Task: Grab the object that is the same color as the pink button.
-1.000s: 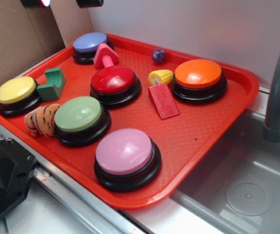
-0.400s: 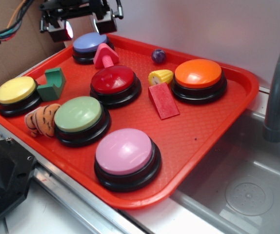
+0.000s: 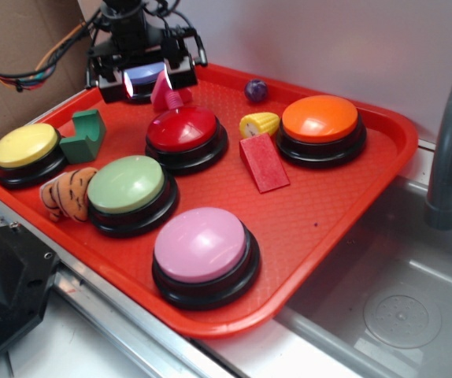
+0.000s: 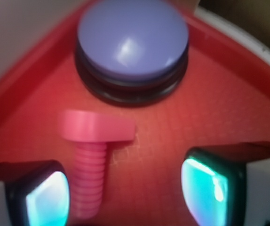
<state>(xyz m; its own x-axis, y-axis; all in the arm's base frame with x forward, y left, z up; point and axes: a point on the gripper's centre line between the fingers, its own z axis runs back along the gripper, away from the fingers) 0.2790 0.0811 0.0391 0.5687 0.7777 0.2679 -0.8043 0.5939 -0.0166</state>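
My gripper hangs over the far corner of the red tray, because the thing I must take lies there. The task speaks of the colour of the pink button, which sits at the near side of the tray, well apart from me, so I use it only as a colour sample. The object with that colour is the pink bolt, small and lying on its side.

In the wrist view my jaws stand wide, one pad at the left and the other at the right, with the bolt's stem and bare tray floor between them. The bolt is not centred in this gap: its threaded stem runs down beside my left pad, very near or touching it, I cannot tell which, and its flat head lies ahead of the pads, turned across. Beyond the head is the blue-purple button, close to the bolt, which gives me little free room on that side.

I judge I should shift a little toward my left so the stem comes midway between both pads, then go down and close. If I close now, the left pad may only push the bolt away.
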